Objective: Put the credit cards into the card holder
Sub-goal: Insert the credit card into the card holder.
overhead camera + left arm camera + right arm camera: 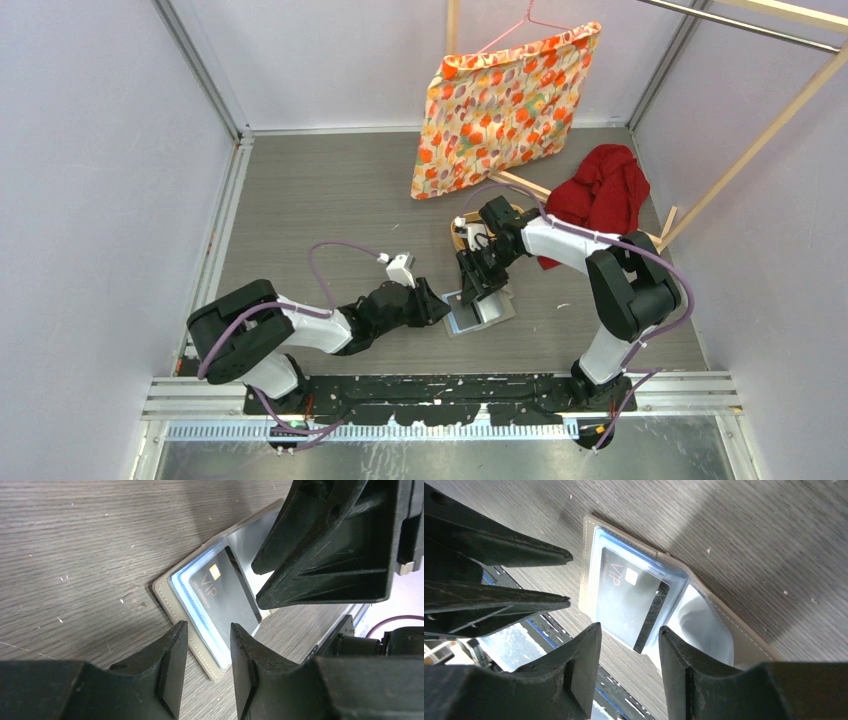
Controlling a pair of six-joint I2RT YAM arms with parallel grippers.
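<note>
Fingers (170, 672) of the left gripper (208, 667), narrowly parted and gripping nothing, poised over the stitched edge of the card holder (162, 591), probably to steady it. Right gripper (630, 662) likewise parted, straddling the exposed end of the black card (624, 605), apparently to push it home. Card glossy, stiff, partly inside a clear plastic pocket; holder soft, grey-beige, lying open on the wood-grain table (774, 525).

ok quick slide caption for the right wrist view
Right gripper open above the unfolded card holder, a black VIP card on its clear-pocketed inside
</note>
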